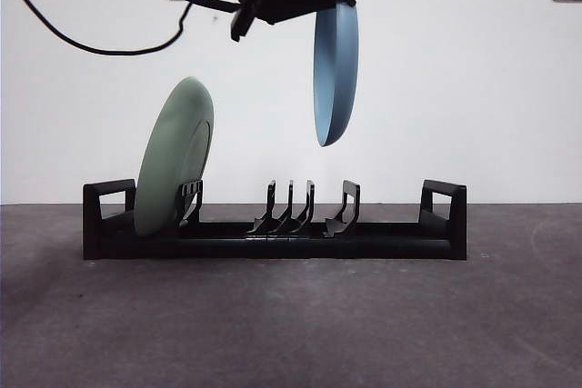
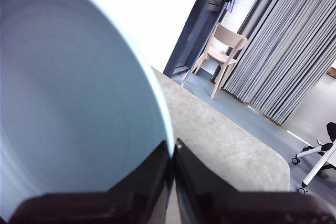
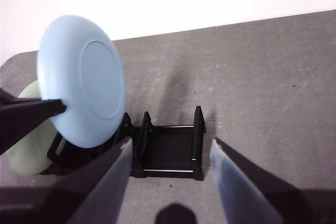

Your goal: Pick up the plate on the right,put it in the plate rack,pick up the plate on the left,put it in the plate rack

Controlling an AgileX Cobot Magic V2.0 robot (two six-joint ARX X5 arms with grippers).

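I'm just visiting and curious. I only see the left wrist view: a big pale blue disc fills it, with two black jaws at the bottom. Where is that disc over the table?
Observer: It is a pale blue round plate. The left gripper holds it on edge in the air above the middle prongs of a long black plastic plate rack, and it is not touching the rack.
Visitor: Is anything in the rack?
Observer: Yes, a pale green round plate stands leaning in a slot near one end.
Visitor: And the other arm?
Observer: The right gripper hovers back from the rack, jaws open, holding nothing.
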